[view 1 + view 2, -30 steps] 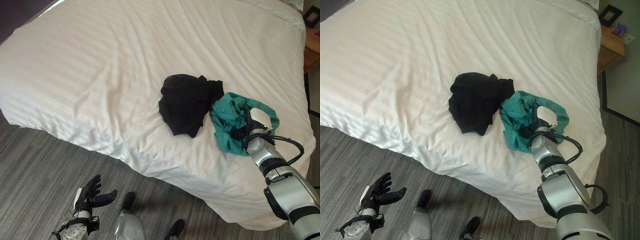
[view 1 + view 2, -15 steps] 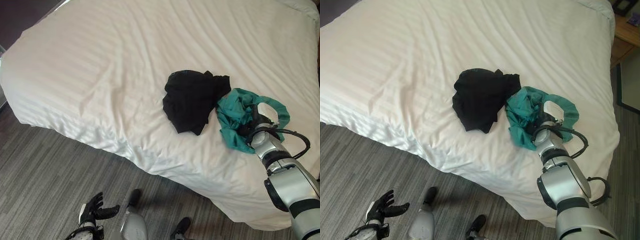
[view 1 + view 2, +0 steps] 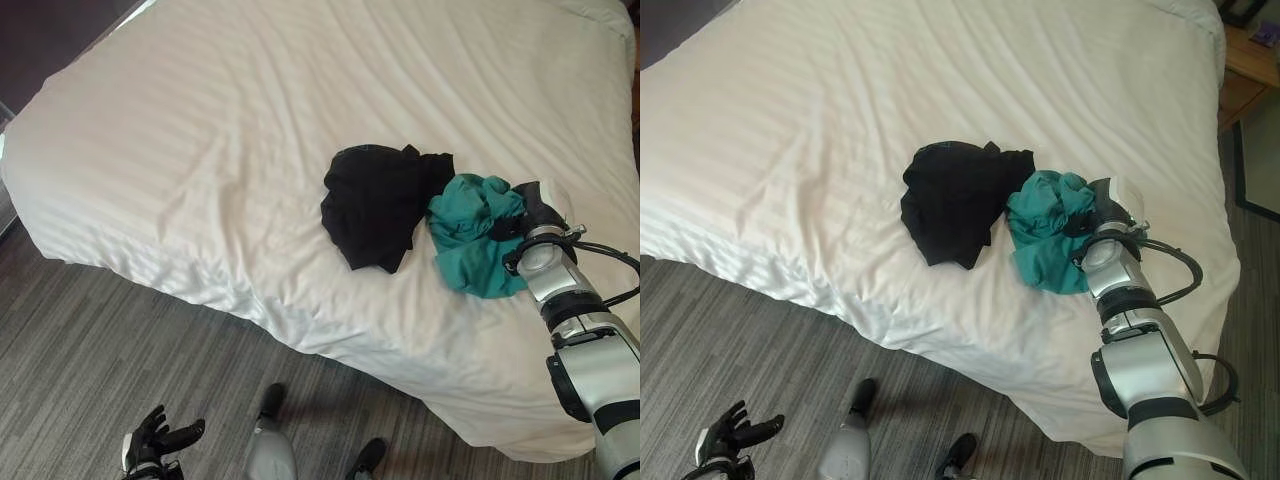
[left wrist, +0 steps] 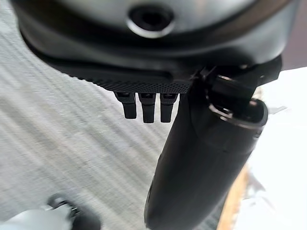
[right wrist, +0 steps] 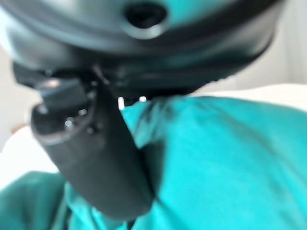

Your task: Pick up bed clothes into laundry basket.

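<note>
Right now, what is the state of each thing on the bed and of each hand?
Green garment: bunched up, gripped by the right hand, touching the black garment.
Black garment: crumpled, lying loose on the bed.
Bed: covered with a white striped sheet, lightly wrinkled.
Right hand: shut on the green garment.
Left hand: open, holding nothing, low above the floor.

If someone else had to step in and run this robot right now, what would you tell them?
Right hand: shut on the teal garment, bunched up on the bed near its right edge.
Left hand: open, idle, low over the floor.
Black garment: lying on the bed, touching the teal one's left side.
Done: teal garment gripped.
Left: carry it to the basket, then fetch the black one.
</note>
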Robot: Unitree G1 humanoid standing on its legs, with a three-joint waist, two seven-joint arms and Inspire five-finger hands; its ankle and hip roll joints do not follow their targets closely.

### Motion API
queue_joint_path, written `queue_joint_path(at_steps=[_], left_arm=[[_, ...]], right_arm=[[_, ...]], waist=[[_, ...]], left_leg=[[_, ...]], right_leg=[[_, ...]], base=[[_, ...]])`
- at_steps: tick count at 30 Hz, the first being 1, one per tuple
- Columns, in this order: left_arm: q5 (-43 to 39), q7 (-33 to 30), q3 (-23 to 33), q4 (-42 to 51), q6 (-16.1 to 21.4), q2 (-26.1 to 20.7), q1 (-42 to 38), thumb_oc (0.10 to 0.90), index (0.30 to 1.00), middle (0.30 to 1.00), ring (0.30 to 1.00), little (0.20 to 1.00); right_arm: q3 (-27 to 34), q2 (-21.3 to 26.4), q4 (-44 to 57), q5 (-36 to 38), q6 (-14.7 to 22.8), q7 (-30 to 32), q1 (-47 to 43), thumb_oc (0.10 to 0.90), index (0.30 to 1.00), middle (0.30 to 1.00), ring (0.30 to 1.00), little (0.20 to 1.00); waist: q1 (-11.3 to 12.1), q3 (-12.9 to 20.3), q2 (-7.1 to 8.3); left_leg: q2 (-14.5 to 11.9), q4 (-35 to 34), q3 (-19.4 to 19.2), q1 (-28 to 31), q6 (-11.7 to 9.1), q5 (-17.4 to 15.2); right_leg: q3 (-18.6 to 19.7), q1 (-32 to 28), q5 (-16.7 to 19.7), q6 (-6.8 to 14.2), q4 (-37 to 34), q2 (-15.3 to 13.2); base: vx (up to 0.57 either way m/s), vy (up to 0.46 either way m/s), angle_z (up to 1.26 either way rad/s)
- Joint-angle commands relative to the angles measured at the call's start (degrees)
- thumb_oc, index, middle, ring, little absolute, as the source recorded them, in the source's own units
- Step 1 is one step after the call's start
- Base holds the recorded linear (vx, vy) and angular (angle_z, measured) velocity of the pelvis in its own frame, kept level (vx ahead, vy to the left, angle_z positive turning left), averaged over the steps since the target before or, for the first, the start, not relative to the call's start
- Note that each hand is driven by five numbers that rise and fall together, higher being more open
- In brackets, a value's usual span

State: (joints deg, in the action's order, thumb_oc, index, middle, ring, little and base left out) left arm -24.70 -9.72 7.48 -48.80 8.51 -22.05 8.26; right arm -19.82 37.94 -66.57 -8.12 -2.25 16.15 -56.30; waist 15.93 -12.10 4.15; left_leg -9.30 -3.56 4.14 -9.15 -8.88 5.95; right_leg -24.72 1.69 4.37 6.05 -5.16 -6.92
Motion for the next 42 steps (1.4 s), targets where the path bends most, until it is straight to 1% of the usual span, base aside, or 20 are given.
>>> queue_joint_path(at_steps=[1,6,7,8,9,14,15,16,22,23,24,25,28,29,30,32,35,37,40,42], left_arm=[[9.0,-7.9,23.6,26.2,3.7,-26.1,8.2,0.800,0.900,0.900,0.900,0.900],[9.0,-7.9,23.4,26.2,3.7,-26.3,8.1,0.800,0.900,0.900,0.900,0.900],[11.7,-9.7,30.5,27.1,3.7,-33.1,8.0,0.800,0.900,0.900,0.900,0.900],[18.6,-12.3,36.2,25.9,1.8,-45.8,6.5,0.800,0.900,0.900,0.900,0.900],[18.6,-12.3,35.3,25.8,1.7,-46.9,5.7,0.800,0.900,0.900,0.900,0.900],[18.7,-12.3,34.4,25.6,1.7,-47.2,4.8,0.800,0.900,0.900,0.900,0.900],[20.0,-12.3,38.2,24.9,0.8,-53.4,5.2,0.800,0.900,0.900,0.900,0.900],[18.4,-12.4,39.6,24.5,1.6,-55.9,4.7,0.800,0.900,0.900,0.900,0.900],[18.3,-12.4,39.4,24.4,1.7,-56.1,4.6,0.800,0.900,0.900,0.900,0.900],[17.4,-14.8,28.0,33.4,2.8,-52.4,-10.0,0.800,0.900,0.900,0.900,0.900],[18.2,-15.4,23.7,33.0,2.3,-52.4,-14.4,0.800,0.900,0.900,0.900,0.900],[18.4,-15.5,21.7,32.5,2.3,-52.4,-16.4,0.800,0.900,0.900,0.900,0.900],[18.5,-15.6,20.1,32.1,2.3,-52.5,-18.1,0.800,0.900,0.900,0.900,0.900],[20.2,-15.3,16.1,33.0,1.3,-50.7,-21.3,0.800,0.900,0.900,0.900,0.900],[22.9,-14.1,5.3,31.3,-1.1,-46.2,-30.4,0.800,0.900,0.900,0.900,0.900],[22.9,-14.3,2.9,30.5,-1.1,-46.2,-32.9,0.800,0.900,0.900,0.900,0.900],[22.9,-14.3,2.6,30.4,-1.0,-46.3,-33.2,0.800,0.900,0.900,0.900,0.900],[23.8,-10.6,-7.6,22.7,-2.5,-36.0,-38.1,0.800,0.900,0.900,0.900,0.900],[24.1,-9.6,-10.8,21.9,-2.7,-32.4,-39.5,0.800,0.900,0.900,0.900,0.900],[24.1,-9.6,-10.9,21.9,-2.7,-32.4,-39.6,0.800,0.900,0.900,0.900,0.900]], right_arm=[[20.7,19.9,41.6,4.7,5.1,9.2,22.7,0.400,0.300,0.300,0.300,0.300],[21.2,19.8,41.8,4.7,5.0,9.2,23.2,0.400,0.300,0.300,0.300,0.300],[26.4,21.2,43.2,7.2,6.0,8.6,30.1,0.400,0.300,0.300,0.300,0.300],[35.2,19.9,41.4,9.8,6.9,8.5,41.5,0.400,0.300,0.300,0.300,0.300],[37.1,19.0,42.2,9.8,6.9,8.4,43.5,0.400,0.300,0.300,0.300,0.300],[38.0,18.9,42.6,9.8,6.9,8.3,44.4,0.400,0.300,0.300,0.300,0.300],[40.5,16.2,39.3,9.0,5.7,7.7,51.4,0.400,0.300,0.300,0.300,0.300],[41.9,12.2,38.2,9.1,5.6,7.7,55.2,0.400,0.300,0.300,0.300,0.300],[42.1,12.0,38.4,9.0,5.6,7.7,55.5,0.400,0.300,0.300,0.300,0.300],[31.2,-6.4,20.6,10.8,3.3,5.7,57.6,0.400,0.300,0.300,0.300,0.300],[32.2,-6.3,19.4,11.0,4.0,5.8,57.7,0.400,0.300,0.300,0.300,0.300],[32.9,-6.4,19.4,11.0,4.1,5.8,58.1,0.400,0.300,0.300,0.300,0.300],[33.4,-6.5,19.4,11.0,4.1,5.8,58.4,0.400,0.300,0.300,0.300,0.300],[28.8,-9.8,12.8,11.7,2.8,3.6,58.3,0.400,0.300,0.300,0.300,0.300],[21.6,-14.5,3.2,9.6,0.9,-0.7,58.5,0.400,0.300,0.300,0.300,0.300],[22.4,-14.9,3.1,9.6,1.0,-0.7,58.7,0.400,0.300,0.300,0.300,0.300],[22.5,-14.9,3.1,9.6,1.0,-0.7,58.8,0.400,0.300,0.300,0.300,0.300],[17.2,-17.6,-3.6,6.4,-0.6,-3.6,59.3,0.400,0.300,0.300,0.300,0.300],[16.6,-17.6,-4.6,5.4,-1.2,-3.4,58.5,0.400,0.300,0.300,0.300,0.300],[16.7,-17.6,-4.6,5.4,-1.3,-3.4,58.5,0.400,0.300,0.300,0.300,0.300]], waist=[[-4.2,5.5,-2.60],[-4.0,5.7,-2.39],[-6.7,6.3,-4.34],[-11.3,7.2,-5.88],[-10.6,7.2,-5.04],[-10.1,7.3,-4.92],[-12.9,7.7,-7.16],[-14.0,8.1,-7.05],[-13.7,8.3,-6.82],[-20.0,7.9,-6.71],[-18.6,8.0,-6.53],[-17.9,8.1,-6.54],[-17.3,8.1,-6.50],[-18.5,7.7,-6.61],[-19.4,7.3,-5.90],[-18.4,7.4,-5.62],[-18.3,7.4,-5.58],[-20.3,6.7,-4.93],[-20.4,6.4,-4.35],[-20.3,6.4,-4.36]], left_leg=[[-4.3,-1.4,-5.2,9.0,-2.1,-4.4],[-4.2,-1.4,-5.2,8.7,-2.1,-4.4],[-4.6,-1.4,-6.1,10.1,-2.2,-5.1],[-4.6,-1.4,-7.7,12.6,-2.4,-6.0],[-4.4,-1.4,-7.6,12.5,-2.3,-5.6],[-4.3,-1.4,-7.7,12.5,-2.3,-5.6],[-4.6,-1.4,-9.1,13.7,-2.5,-6.2],[-4.8,-1.4,-10.2,14.4,-2.5,-6.2],[-4.7,-1.4,-10.3,14.3,-2.5,-6.2],[-5.1,-1.4,-12.6,15.8,-2.1,-7.1],[-4.8,-1.4,-12.7,15.6,-2.0,-6.7],[-4.8,-1.4,-12.8,15.6,-2.0,-6.7],[-4.8,-1.4,-12.9,15.6,-2.0,-6.8],[-5.0,-1.4,-13.3,16.0,-2.0,-7.3],[-4.9,-1.4,-14.3,16.1,-2.0,-7.1],[-4.8,-1.4,-14.4,16.0,-1.9,-7.1],[-4.8,-1.4,-14.4,16.0,-1.9,-7.1],[-4.7,-1.4,-16.0,17.5,-1.9,-7.4],[-4.6,-1.4,-16.5,17.4,-1.8,-7.3],[-4.6,-1.4,-16.6,17.4,-1.8,-7.3]], right_leg=[[2.7,-1.5,-0.8,6.7,0.2,-4.3],[2.8,-1.3,-0.8,6.7,0.2,-4.4],[3.5,-1.9,-1.0,7.0,0.2,-4.4],[4.7,-3.1,-1.1,7.4,0.2,-4.5],[4.6,-3.0,-0.8,7.4,0.2,-4.7],[4.7,-2.9,-0.7,7.4,0.2,-4.8],[5.3,-3.2,-0.9,7.8,0.2,-4.8],[6.1,-3.2,-0.7,7.8,0.2,-4.6],[6.3,-3.0,-0.6,7.8,0.2,-4.7],[8.0,-3.0,-0.3,7.8,0.2,-4.2],[8.1,-2.7,0.1,7.8,0.2,-4.4],[8.2,-2.6,0.1,7.8,0.2,-4.5],[8.3,-2.5,0.1,7.8,0.2,-4.4],[8.7,-2.5,0.1,7.9,0.2,-4.2],[9.2,-1.8,0.9,8.1,0.2,-4.2],[9.3,-1.6,0.9,8.1,0.2,-4.3],[9.4,-1.6,0.9,8.1,0.2,-4.3],[10.1,-1.8,1.3,8.1,0.2,-4.0],[10.5,-1.3,1.8,8.3,0.2,-3.9],[10.5,-1.3,1.8,8.3,0.2,-3.9]], base=[[0.03,0.048,0.30],[0.00,0.007,-0.34],[0.11,0.078,0.02],[0.09,0.080,0.02],[0.05,0.059,0.00],[0.00,0.005,-0.24],[0.05,0.018,-0.12],[0.05,0.019,-0.13],[0.01,0.000,-0.37],[0.04,0.000,0.09],[0.04,0.000,0.09],[-0.02,0.001,-0.38],[0.00,0.001,-0.53],[0.00,-0.002,-0.07],[0.00,0.000,0.00],[-0.01,0.000,-0.18],[0.00,0.004,-0.33],[0.00,0.048,0.00],[-0.02,0.027,-0.17],[-0.01,0.006,-0.21]])
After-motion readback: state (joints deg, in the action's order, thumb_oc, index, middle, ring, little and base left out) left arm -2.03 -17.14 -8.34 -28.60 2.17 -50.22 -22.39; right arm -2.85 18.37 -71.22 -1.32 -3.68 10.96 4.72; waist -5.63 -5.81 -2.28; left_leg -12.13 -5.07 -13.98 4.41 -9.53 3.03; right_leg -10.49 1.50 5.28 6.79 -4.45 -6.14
